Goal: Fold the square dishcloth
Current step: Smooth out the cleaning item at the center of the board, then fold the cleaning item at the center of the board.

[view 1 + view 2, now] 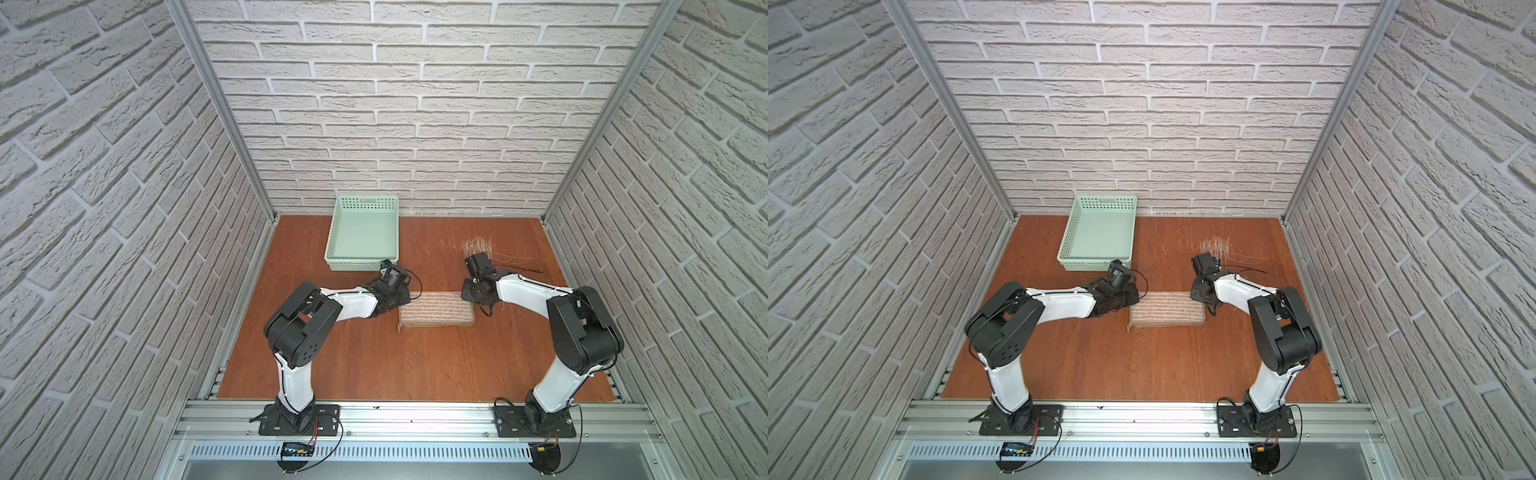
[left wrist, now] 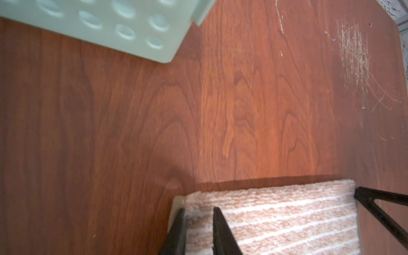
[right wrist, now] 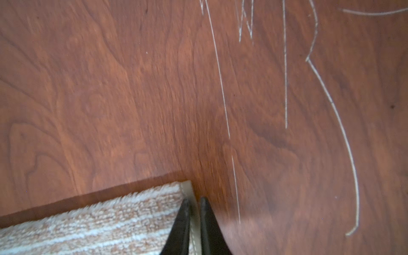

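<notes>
left gripper (image 2: 198,209) sits low at one short end of the square dishcloth (image 1: 436,309). its fingers (image 2: 223,229) stand a narrow gap apart with terry pile showing in the gap; cannot tell whether it pinches or only straddles the corner. right gripper (image 3: 194,198) is at the opposite short end with its fingers almost together and the cream hem in the slit between them (reads as a pinch on the edge alone).

dishcloth lies mid-bench (image 1: 374,357) between the two grippers in both top views, doubled over into a long flat rectangle. its cream stripes run lengthwise and a darker border shows along the near side. a small tab (image 1: 400,328) pokes out at the near corner on the left arm's side, too small to read.

mint-green basket (image 1: 357,264) stands behind the cloth toward the back wall, apart from it. a plain panel (image 1: 372,202) sits in its far wall, any lettering too small to tell. pale scratches (image 1: 478,246) mark the wood behind the right gripper.
</notes>
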`<state>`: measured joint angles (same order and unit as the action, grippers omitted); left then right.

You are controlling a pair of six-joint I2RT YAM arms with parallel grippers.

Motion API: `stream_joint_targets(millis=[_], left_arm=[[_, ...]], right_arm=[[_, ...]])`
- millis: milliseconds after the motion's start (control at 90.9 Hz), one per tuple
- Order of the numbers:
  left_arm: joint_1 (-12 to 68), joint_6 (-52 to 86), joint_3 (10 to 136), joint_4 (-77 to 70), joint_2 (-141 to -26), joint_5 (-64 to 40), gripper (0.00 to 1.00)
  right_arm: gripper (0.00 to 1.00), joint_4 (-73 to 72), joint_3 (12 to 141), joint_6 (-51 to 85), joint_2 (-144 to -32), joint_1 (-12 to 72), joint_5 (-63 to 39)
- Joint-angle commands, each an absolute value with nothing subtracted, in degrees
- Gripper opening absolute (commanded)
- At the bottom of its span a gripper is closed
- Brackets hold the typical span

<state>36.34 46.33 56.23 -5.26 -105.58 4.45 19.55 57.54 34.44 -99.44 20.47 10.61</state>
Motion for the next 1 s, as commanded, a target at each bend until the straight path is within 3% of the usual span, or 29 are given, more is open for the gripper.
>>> stream_joint_targets(millis=[0, 297, 561, 990], left_arm=[[36.3, 43.8, 56.3, -3.8, -101.5, 7.0, 0.25], [38.1, 44.1, 54.6, 0.2, -95.1, 10.7, 0.39], [39.3, 48.5, 53.2, 6.6, -93.8, 10.8, 0.4], [42.9, 50.5, 51.9, 10.9, -94.8, 9.6, 0.41]], right_arm=[[0.18, 24.7, 58.8, 33.0, -95.3, 20.0, 11.2], [0.28, 27.2, 53.1, 35.9, -85.1, 20.0, 6.0], [0.36, 25.0, 47.3, 38.7, -80.5, 19.8, -0.7], [0.36, 21.2, 44.0, 39.5, -81.8, 18.7, -3.0]])
